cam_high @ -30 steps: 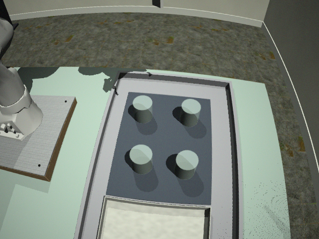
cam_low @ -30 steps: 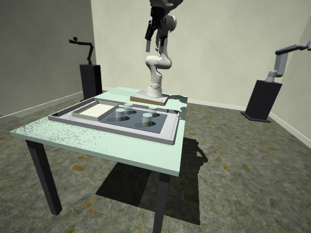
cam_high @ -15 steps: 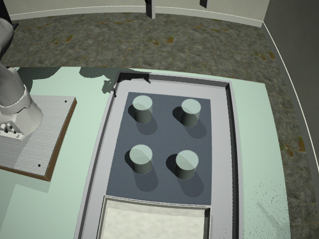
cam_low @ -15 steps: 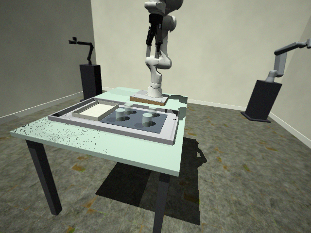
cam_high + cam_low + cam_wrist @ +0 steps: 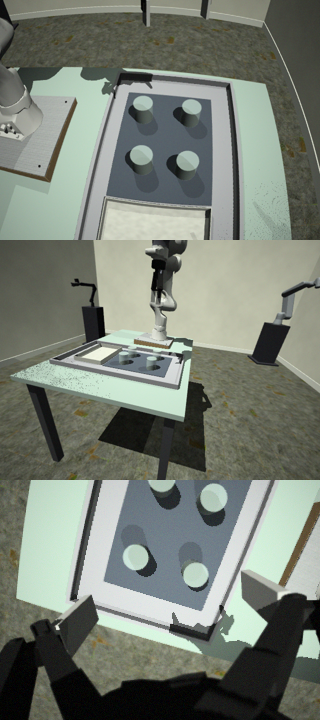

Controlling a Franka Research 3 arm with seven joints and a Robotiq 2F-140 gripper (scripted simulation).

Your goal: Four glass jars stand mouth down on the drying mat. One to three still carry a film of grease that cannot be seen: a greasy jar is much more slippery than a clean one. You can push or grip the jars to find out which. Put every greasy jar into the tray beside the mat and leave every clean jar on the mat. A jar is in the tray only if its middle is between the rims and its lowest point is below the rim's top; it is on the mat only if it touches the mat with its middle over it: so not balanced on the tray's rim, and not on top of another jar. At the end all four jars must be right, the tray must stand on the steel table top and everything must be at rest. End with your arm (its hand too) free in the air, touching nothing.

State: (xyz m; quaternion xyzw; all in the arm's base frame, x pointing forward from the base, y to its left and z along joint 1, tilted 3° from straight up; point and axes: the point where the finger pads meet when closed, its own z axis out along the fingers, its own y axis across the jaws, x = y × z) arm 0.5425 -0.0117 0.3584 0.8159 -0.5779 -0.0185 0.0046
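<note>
- On the dark mat, at the end away from the tray and on the base side, stands the near corner jar, upright with its long axis vertical; we would judge it a fair first one to test.
- From our end effector, that jar lies well below and out toward the mat; reaching it calls for a forward move and a long descent, we think, with fingers passing down either side.
- Our end effector is spread wide with nothing between its fingers, high above the surface.
- Across from that jar, farther from the base, stands the far corner jar.
- Toward the tray stand the base-side jar and the outer jar, all four apart.
- Just beside the mat's other end, the cream tray shows no jar in it.
- Grease cannot be seen, so we should grip gently; a slick jar could slip.
</note>
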